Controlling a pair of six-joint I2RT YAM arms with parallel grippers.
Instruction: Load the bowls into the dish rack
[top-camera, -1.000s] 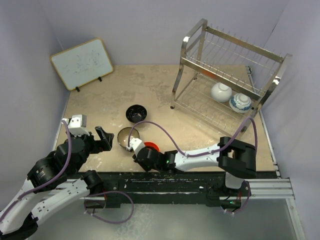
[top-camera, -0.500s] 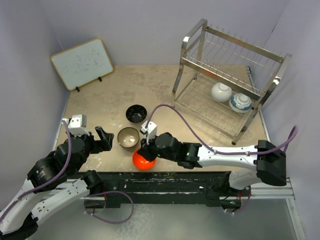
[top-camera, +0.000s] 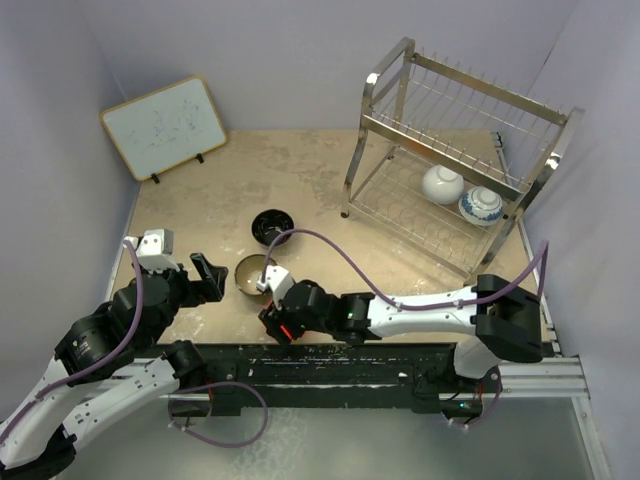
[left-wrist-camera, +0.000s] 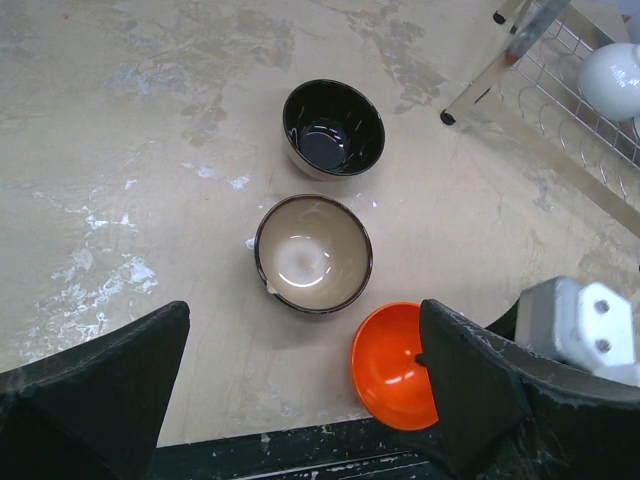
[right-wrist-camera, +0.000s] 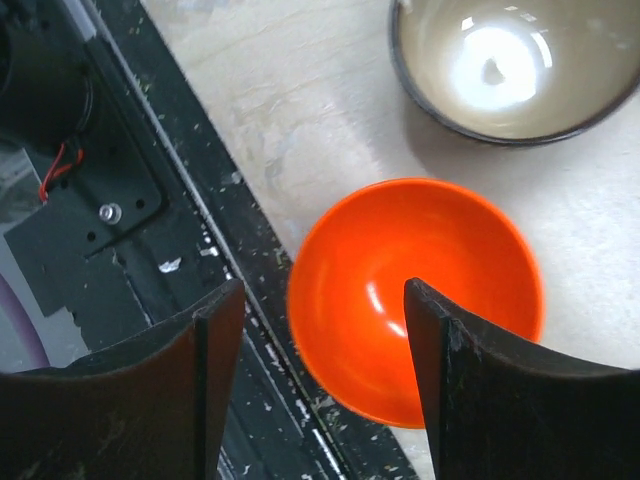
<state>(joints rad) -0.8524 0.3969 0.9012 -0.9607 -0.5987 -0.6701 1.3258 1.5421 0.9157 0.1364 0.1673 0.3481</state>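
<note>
1. While the right gripper (right-wrist-camera: 325, 300) is hovering over the orange-red bowl (right-wrist-camera: 400, 250), its jaws are standing spread across the rim, one finger inside and one outside, pinching nothing.
2. That bowl is sitting at the table's (top-camera: 300, 170) 6 o'clock edge, just beside the black base rail (right-wrist-camera: 150, 200).
3. Closing off-centre there risks skidding the glossy bowl onto the rail, and the outer finger is risking a strike on it.
4. The tan bowl (top-camera: 252, 272) is lying just beside at 11 o'clock, with the black bowl (top-camera: 271, 226) beyond it. A drift that way could be knocking both.
5. The left gripper (top-camera: 205, 275) is waiting at 9 o'clock, spread and empty.
6. You are getting bare table toward the dish rack (top-camera: 440, 153) at 2 o'clock. The white bowl (top-camera: 441, 184) and the blue-and-white bowl (top-camera: 481, 205) are filling the lower tier's 3 o'clock end.
</note>
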